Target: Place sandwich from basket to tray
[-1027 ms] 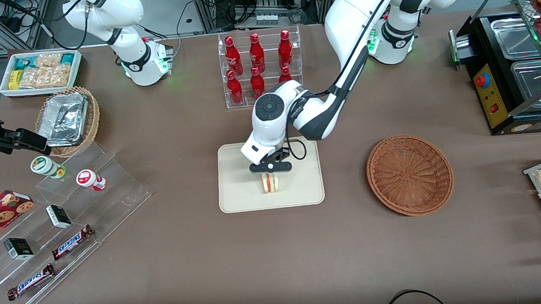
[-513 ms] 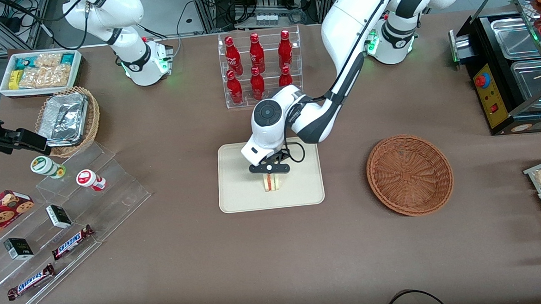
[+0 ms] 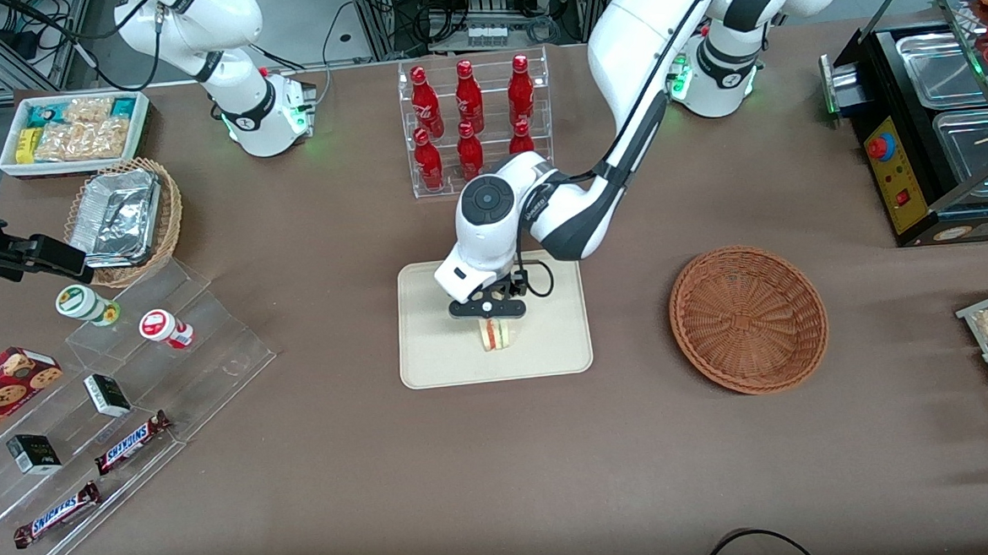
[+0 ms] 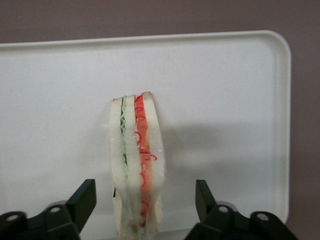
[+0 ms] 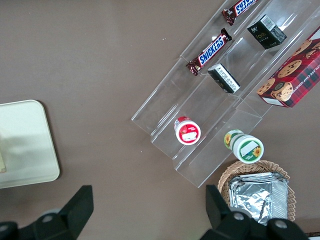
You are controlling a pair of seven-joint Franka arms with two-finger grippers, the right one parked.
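Sandwich (image 3: 497, 334) on tray (image 3: 430, 348), standing on edge; basket (image 3: 748, 319) at tray's 3 o'clock. Gripper (image 3: 489, 310) spread wide just above sandwich, not touching. Only retreat left.

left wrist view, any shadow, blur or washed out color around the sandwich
Left wrist view: the sandwich casts a soft shadow on the tray, which looks washed out white; the open end effector fingers are slightly soft. Front view: the tray reads cream.

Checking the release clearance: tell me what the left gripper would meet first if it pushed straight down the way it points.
Probably the wrapped triangular sandwich between the open left gripper's fingers, standing on the cream rectangular tray.
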